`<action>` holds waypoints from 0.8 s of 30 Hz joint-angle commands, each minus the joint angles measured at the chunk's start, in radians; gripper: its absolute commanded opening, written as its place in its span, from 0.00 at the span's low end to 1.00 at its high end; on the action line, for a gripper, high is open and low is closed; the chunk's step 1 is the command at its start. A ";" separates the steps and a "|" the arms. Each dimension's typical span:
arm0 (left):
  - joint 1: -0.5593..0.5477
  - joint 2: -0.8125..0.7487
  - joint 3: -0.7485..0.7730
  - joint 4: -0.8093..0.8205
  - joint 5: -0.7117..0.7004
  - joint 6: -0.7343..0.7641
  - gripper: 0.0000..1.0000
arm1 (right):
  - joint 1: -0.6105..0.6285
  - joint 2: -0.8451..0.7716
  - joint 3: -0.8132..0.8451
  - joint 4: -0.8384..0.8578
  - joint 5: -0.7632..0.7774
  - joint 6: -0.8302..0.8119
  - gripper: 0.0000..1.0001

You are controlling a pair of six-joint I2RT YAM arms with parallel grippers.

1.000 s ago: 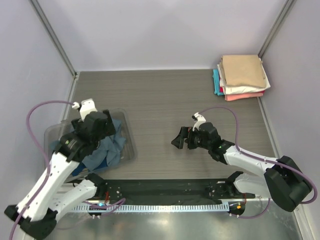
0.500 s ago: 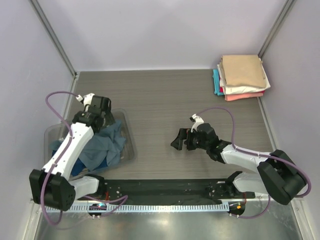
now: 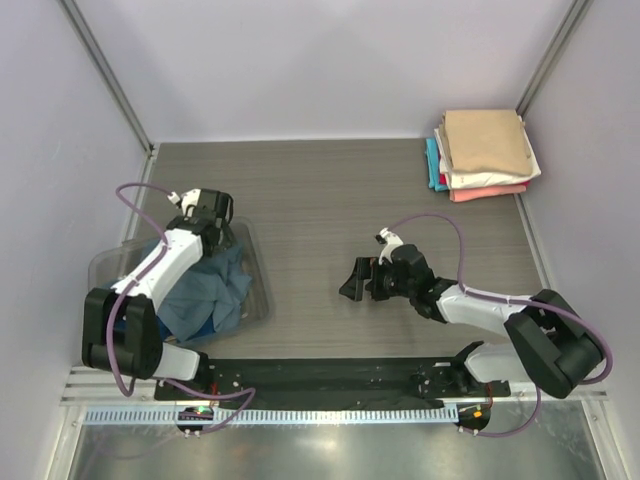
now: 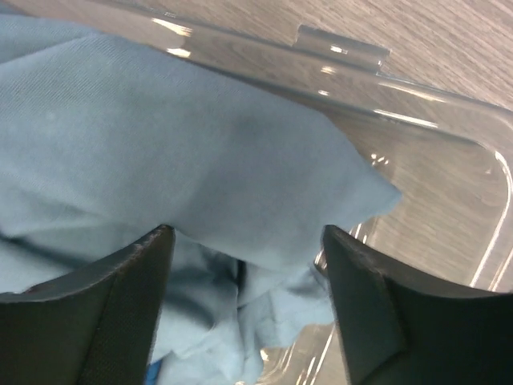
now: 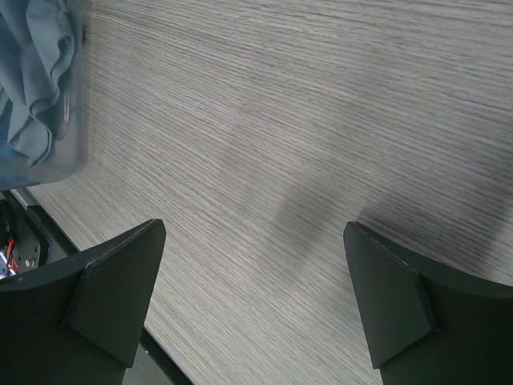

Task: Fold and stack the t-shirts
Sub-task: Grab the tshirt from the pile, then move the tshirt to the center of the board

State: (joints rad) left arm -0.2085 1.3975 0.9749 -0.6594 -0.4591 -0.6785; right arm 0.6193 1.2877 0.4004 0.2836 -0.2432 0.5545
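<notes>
A crumpled slate-blue t-shirt [image 3: 215,285] lies in the clear plastic tub [image 3: 262,290] at the left. My left gripper [image 3: 205,215] is open at the tub's far end. In the left wrist view its fingers [image 4: 120,305] stand either side of a fold of the shirt [image 4: 160,144], and a deeper blue bit [image 4: 154,372] shows underneath. My right gripper [image 3: 355,280] is open and empty over bare table, with wood grain between its fingertips [image 5: 120,281]. A folded stack [image 3: 485,150] sits at the back right, tan on top, then white, coral and teal.
The tub's clear rim [image 4: 433,104] runs just beyond the left fingers. The tub's corner with blue cloth shows at the right wrist view's top left [image 5: 32,72]. A black rail [image 3: 330,375] crosses the near table edge. Walls close in on the left, back and right.
My left arm has swung down and back, bringing its gripper low over the tub's far end and the shirt. My right gripper has barely moved.
</notes>
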 commanded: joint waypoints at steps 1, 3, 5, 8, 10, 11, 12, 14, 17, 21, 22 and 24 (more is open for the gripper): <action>0.009 0.015 -0.021 0.101 -0.018 -0.039 0.73 | -0.007 0.016 0.040 0.052 -0.025 -0.013 1.00; 0.009 0.044 -0.022 0.112 -0.033 -0.047 0.59 | -0.013 0.024 0.041 0.054 -0.036 -0.013 1.00; 0.009 0.081 -0.007 0.113 -0.039 -0.050 0.29 | -0.018 0.027 0.041 0.055 -0.047 -0.013 1.00; 0.009 0.072 0.033 0.077 -0.038 -0.073 0.00 | -0.023 0.030 0.040 0.061 -0.053 -0.010 1.00; -0.003 0.035 0.111 0.038 -0.033 -0.069 0.00 | -0.027 0.032 0.037 0.062 -0.056 -0.007 1.00; -0.012 0.017 0.151 0.020 -0.035 -0.066 0.00 | -0.030 0.032 0.037 0.065 -0.056 -0.007 1.00; -0.034 -0.012 0.197 -0.002 -0.035 -0.059 0.00 | -0.032 0.033 0.037 0.063 -0.056 -0.005 1.00; -0.060 -0.028 0.388 -0.058 -0.006 -0.026 0.00 | -0.033 0.033 0.035 0.066 -0.057 -0.002 1.00; -0.129 -0.025 0.672 -0.068 0.098 0.046 0.00 | -0.036 -0.007 0.015 0.084 -0.044 0.008 0.98; -0.338 0.058 1.037 -0.129 0.119 0.161 0.00 | -0.062 -0.157 -0.032 0.062 -0.015 0.028 0.98; -0.368 0.084 1.105 -0.176 0.105 0.169 0.00 | -0.066 -0.204 -0.009 0.021 0.005 0.022 0.98; -0.429 0.077 1.170 -0.195 0.105 0.162 0.00 | -0.066 -0.350 0.032 -0.162 0.099 -0.004 0.98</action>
State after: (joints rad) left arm -0.5579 1.4715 2.0514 -0.7937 -0.3801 -0.5758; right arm 0.5606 1.1057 0.3725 0.2401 -0.2516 0.5659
